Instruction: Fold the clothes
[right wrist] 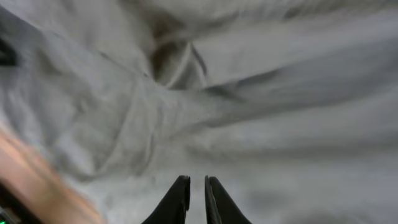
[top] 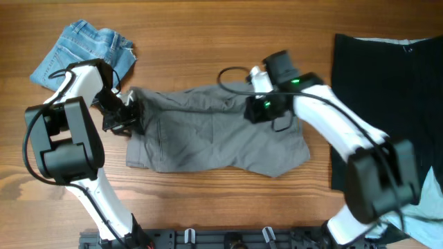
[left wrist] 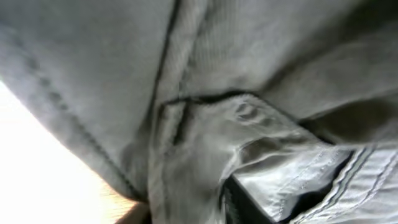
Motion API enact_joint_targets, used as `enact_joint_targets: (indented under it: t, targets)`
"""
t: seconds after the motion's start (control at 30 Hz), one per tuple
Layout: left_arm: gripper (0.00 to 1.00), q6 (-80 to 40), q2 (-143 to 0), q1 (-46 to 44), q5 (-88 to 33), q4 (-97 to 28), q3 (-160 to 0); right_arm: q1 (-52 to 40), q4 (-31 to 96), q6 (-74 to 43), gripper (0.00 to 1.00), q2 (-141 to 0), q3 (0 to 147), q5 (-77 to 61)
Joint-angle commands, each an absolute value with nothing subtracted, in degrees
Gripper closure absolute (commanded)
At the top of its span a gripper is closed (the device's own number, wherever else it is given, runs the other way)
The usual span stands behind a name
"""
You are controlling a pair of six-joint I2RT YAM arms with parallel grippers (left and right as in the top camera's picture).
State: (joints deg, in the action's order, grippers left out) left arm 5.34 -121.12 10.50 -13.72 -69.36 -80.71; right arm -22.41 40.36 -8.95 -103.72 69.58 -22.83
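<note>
**Grey shorts lie flat, one gripper at the left end, one above them**

The plain grey cotton shorts point(top: 214, 138) are spread out in the middle of the brown wooden table point(top: 208, 34). The left gripper point(top: 127, 114) is set at their left end. In its own camera only blurry grey cloth and a pale lining point(left wrist: 323, 180) are seen, so it cannot be told if its jaws are closed. The right gripper point(right wrist: 197, 182) is moving above the shorts. Its jaws are squeezed almost together, with a thin gap left. Whether any cloth is pinched cannot be made out. The big black garment point(top: 381, 83) is cut off at the right.
</note>
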Motion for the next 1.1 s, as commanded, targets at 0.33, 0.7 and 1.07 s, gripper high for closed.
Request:
enact_joint_targets:
  t: [0.33, 0.7, 1.07]
  targets:
    - [0.0, 5.1, -117.73, 11.42, -20.38, -67.13, -80.34, -22.31, -12.29, -34.39, 0.93, -119.74, 69.17, -47.66]
    - [0.0, 5.08, -117.73, 15.79, -19.9, -66.81, -80.34, -10.66, 6.11, -21.78, 0.88, -112.99, 70.13, -50.09]
    - [0.0, 7.29, -117.78, 17.3, -20.12, -56.6, -76.66, -4.4, 35.55, -7.42, 0.51, -95.83, 70.13, -35.33]
